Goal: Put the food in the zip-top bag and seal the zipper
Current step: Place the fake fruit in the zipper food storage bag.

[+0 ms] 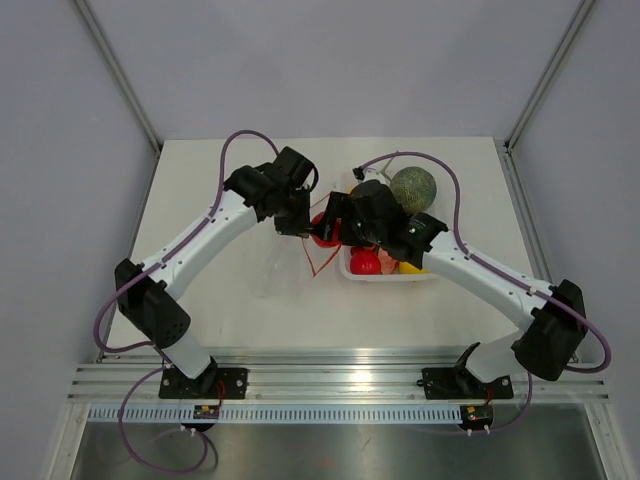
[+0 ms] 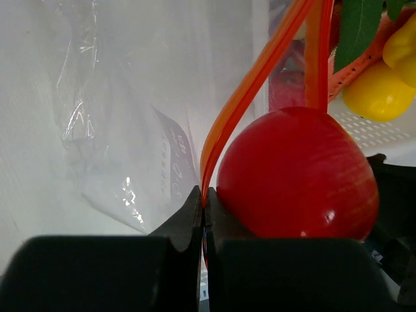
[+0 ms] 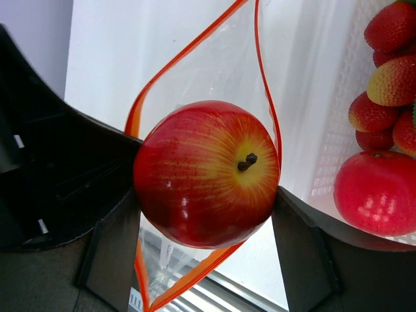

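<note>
Apple (image 3: pixel 207 174) sat clamped in the right pincer (image 3: pixel 208 211) at the zip-top bag (image 2: pixel 117 130) mouth; the left pincer (image 2: pixel 205 211) pinched the zipper (image 2: pixel 242 107), tray (image 3: pixel 338 130) just beside.

The pale table (image 1: pixel 230 312) carried a white tray (image 1: pixel 390 277) at 3 o'clock from its centre. A clear bag (image 1: pixel 272 275) hung from both grippers near the centre, near the tray.

nothing legible: clear thin plastic zip-top bag (image 2: pixel 117 117) carries a dark printed patch (image 2: pixel 177 156), characters too blurred to read; small white printed mark (image 3: pixel 135 300) by its orange edge in right wrist view, also unreadable
</note>
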